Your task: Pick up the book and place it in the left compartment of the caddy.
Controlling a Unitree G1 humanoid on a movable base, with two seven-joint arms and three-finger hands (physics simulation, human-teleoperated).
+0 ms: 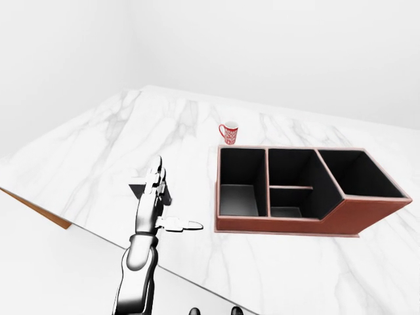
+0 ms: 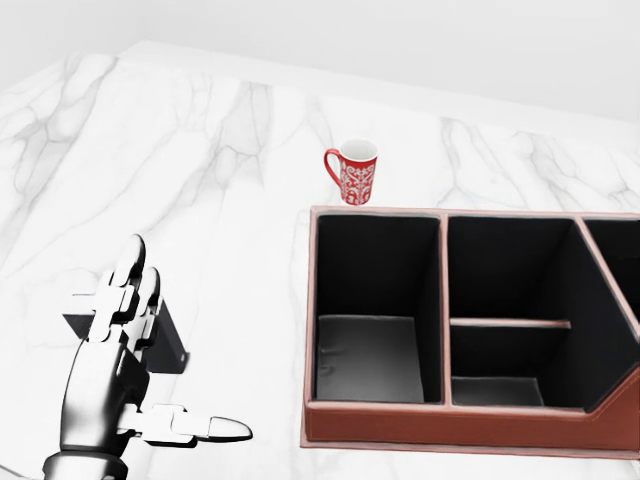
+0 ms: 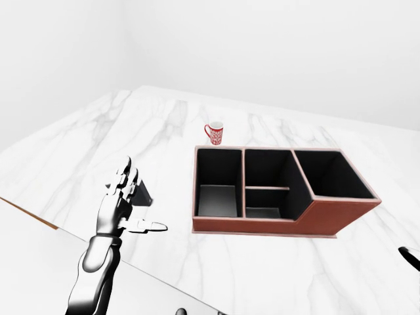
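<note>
While the left hand (image 2: pixel 120 375) stands open over the table (image 2: pixel 220 180), fingers (image 2: pixel 128 285) upright and thumb out sideways, it grips nothing. Just behind those fingers in the head view lies the book (image 2: pixel 165 340), dark, on the marble, well left of the caddy (image 2: pixel 400 425). Its left compartment (image 2: pixel 368 350) holds nothing. Beyond the caddy's far wall stands a mug (image 2: pixel 355 172).

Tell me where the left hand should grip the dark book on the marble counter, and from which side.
Grip the dark book across its thin thickness, coming from the head view's bottom left, where the open left hand already stands. It seems propped up on the white marble counter, leaving its upper edge exposed; how it stands is largely hidden.
</note>
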